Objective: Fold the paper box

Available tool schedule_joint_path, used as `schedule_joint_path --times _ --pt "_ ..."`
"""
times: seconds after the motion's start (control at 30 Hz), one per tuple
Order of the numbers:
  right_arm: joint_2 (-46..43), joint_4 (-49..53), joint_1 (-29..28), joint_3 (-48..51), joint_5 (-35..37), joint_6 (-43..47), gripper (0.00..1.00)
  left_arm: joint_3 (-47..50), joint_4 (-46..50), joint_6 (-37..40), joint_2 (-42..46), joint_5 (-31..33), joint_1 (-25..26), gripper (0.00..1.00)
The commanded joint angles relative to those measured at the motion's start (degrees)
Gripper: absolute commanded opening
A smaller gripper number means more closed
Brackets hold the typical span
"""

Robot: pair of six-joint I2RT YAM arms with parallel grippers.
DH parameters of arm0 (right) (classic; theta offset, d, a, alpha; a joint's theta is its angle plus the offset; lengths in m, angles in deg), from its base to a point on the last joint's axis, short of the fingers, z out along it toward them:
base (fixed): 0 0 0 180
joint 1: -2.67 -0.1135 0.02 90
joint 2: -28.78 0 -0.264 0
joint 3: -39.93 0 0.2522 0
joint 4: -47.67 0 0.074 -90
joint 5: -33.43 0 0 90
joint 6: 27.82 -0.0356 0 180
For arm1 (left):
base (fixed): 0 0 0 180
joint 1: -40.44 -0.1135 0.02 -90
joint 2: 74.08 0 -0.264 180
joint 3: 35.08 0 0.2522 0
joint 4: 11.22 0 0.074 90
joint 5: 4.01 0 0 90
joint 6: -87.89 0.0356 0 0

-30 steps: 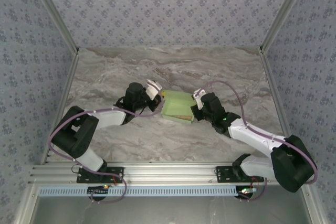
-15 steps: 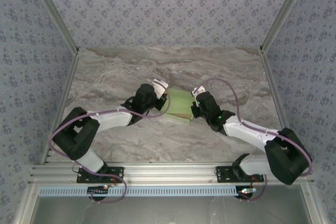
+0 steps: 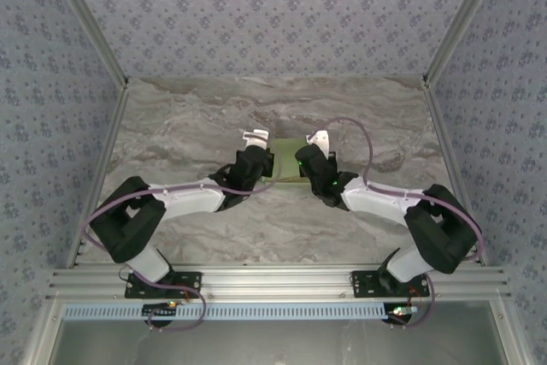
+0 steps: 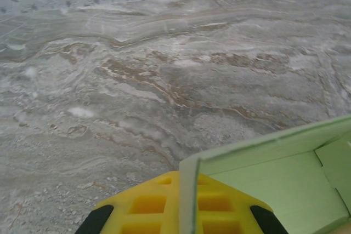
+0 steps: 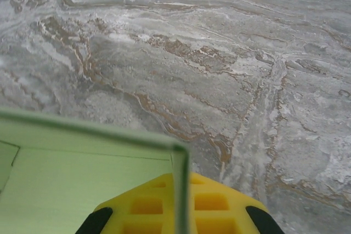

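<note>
Both arms had swung inward since the earlier frame, and the green card between them showed much narrower from above.

- Left gripper [image 4: 184, 193]: jaws pinching an upright wall of the paper box [image 4: 274, 184], with yellow pads [image 4: 145, 206] on either side of the card.
- Right gripper [image 5: 180, 195]: jaws likewise clamped on the opposite wall, near a corner.
- Paper box: held between the two grippers, its floor panel inward of each jaw.
- Table [image 3: 197, 117]: marble, beyond the jaws.
- Handling, judged: keep both grips even, bring the walls square and avoid creasing the thin card.
</note>
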Motion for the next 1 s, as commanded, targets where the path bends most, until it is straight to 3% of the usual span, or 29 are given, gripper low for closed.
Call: schedule_joint_path --times 0.0,0.33,0.67,0.97 --pt "2.24 -2.54 0.57 -1.14 6.99 -4.35 0.02 -1.96 -2.05 -6.18 -1.83 10.57 -0.20 0.00" --pt "6.05 -11.15 0.32 0.04 4.37 -3.79 0.02 -2.02 -3.96 -13.94 -7.55 23.65 2.91 0.00" --pt "6.43 -21.65 -0.36 7.13 2.51 -1.23 0.02 2.76 -10.08 -16.22 -10.32 32.11 7.61 0.00" --pt "6.60 -23.83 -1.00 11.01 2.48 -2.66 0.02 5.15 -11.82 -19.18 -13.58 37.44 11.26 0.00"
